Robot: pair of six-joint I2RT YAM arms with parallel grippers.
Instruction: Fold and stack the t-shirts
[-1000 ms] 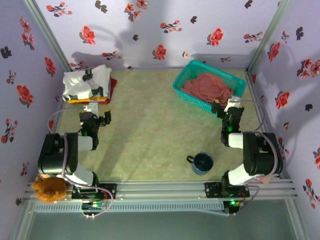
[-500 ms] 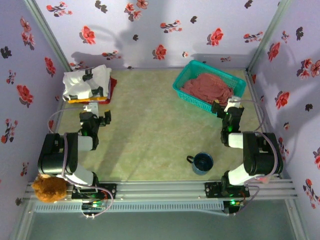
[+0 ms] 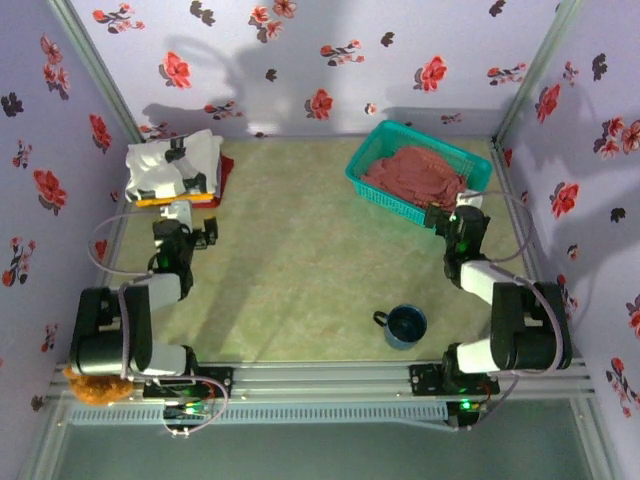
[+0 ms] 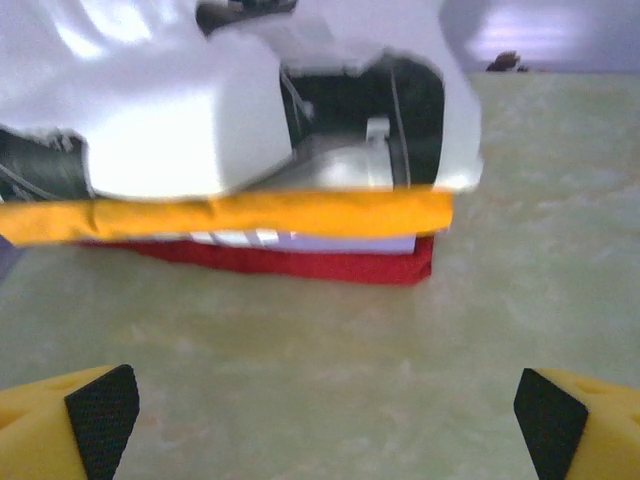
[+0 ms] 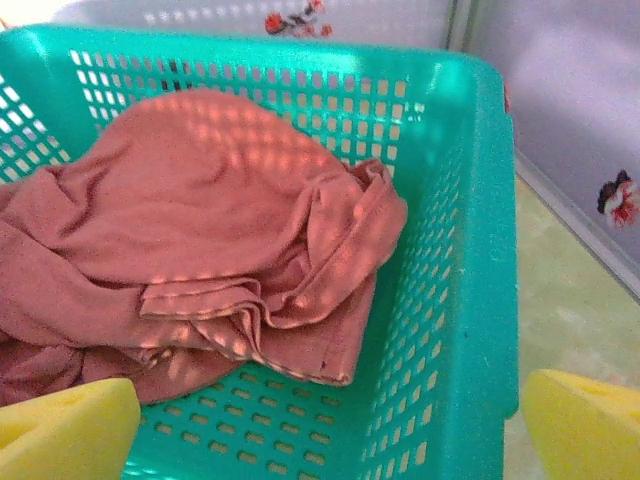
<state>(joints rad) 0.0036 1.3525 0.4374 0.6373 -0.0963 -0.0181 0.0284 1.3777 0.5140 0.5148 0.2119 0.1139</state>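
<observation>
Table point(image 3: 300, 290) corners are being used: folded t-shirts point(image 3: 176, 168) piled far left, pink t-shirt point(image 5: 200, 230) waiting in the far-right basket point(image 5: 480, 200). Left gripper point(image 4: 320, 405) and right gripper point(image 5: 320, 410) are being held wide, ready for grabbing.

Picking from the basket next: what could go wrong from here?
1. The salmon shirt lies bunched in the mesh basket; the open right gripper may snag the wall.
2. Dragging the cloth out could knock the blue mug.
3. The open left gripper faces the folded stack; a nudge could shift it.
</observation>
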